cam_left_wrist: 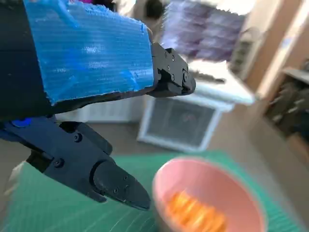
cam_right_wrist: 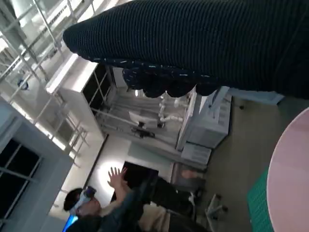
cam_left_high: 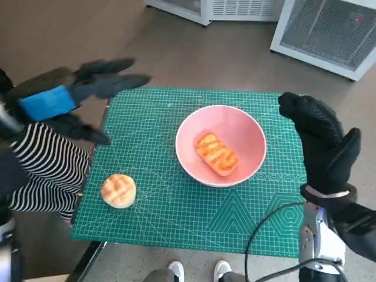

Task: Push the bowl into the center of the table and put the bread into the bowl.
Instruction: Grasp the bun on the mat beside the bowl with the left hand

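Beside your black-gloved right hand (cam_left_high: 320,141) you see a pink bowl (cam_left_high: 221,145) holding orange-striped bread (cam_left_high: 216,153); a green gridded mat (cam_left_high: 176,205) lies beneath your blue-taped left hand (cam_left_high: 70,97).

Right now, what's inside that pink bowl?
The pink bowl holds one orange-glazed piece of bread, lying on its bottom. The bowl floor under that bread is covered, so unseen.

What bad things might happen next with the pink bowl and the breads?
The round golden bun lies close to the green mat's left edge, so a clumsy grab might knock it off. The pink bowl already holds an oblong orange bread, and the gloved right hand close beside it might bump it.
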